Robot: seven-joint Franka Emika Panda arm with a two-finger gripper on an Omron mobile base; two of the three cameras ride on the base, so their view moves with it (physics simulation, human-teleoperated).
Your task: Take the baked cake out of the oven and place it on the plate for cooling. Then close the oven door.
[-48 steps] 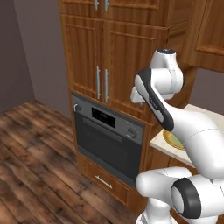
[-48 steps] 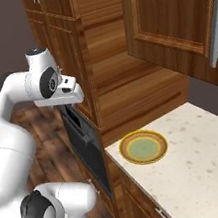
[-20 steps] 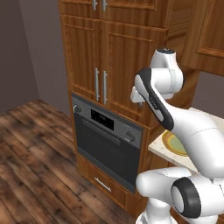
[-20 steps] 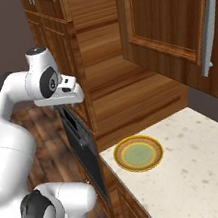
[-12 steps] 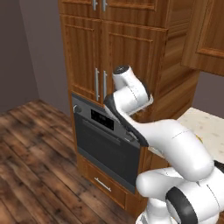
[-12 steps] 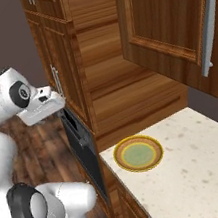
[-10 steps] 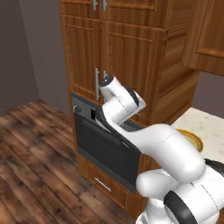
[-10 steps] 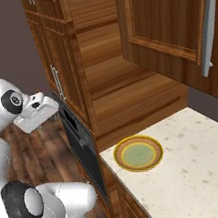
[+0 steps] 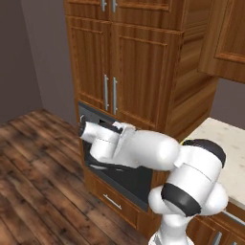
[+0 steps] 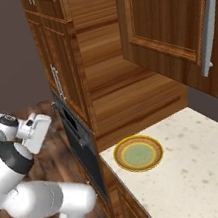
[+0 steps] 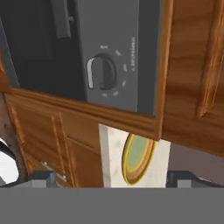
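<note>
The pincer [image 11: 112, 177] stands wide open with nothing in it, its two dark tips far apart at the bottom of the hand view. It is rolled on its side and points at the oven [image 11: 87, 52], close to the control panel. A round knob [image 11: 101, 72] lies straight ahead of the pincer, with printed marks around it. Beyond the knob, the panel's edge meets a wooden frame [image 11: 159, 65]. The oven door [image 9: 122, 174] is shut, flush with the cabinets, so the cake cannot be seen.

In the left base view the arm [image 9: 143, 150] reaches across the front of the oven, covering part of it. Open wooden floor [image 9: 38, 182] lies on the side away from the counter, free for moving.

The plate [image 10: 138, 153] sits on the counter [image 10: 193, 172], past the oven's far edge from the pincer, near the counter's front corner. It is bare. Speckled counter surface stretches beyond it. Upper cabinets [image 10: 170, 14] hang over the counter, well above the plate.
</note>
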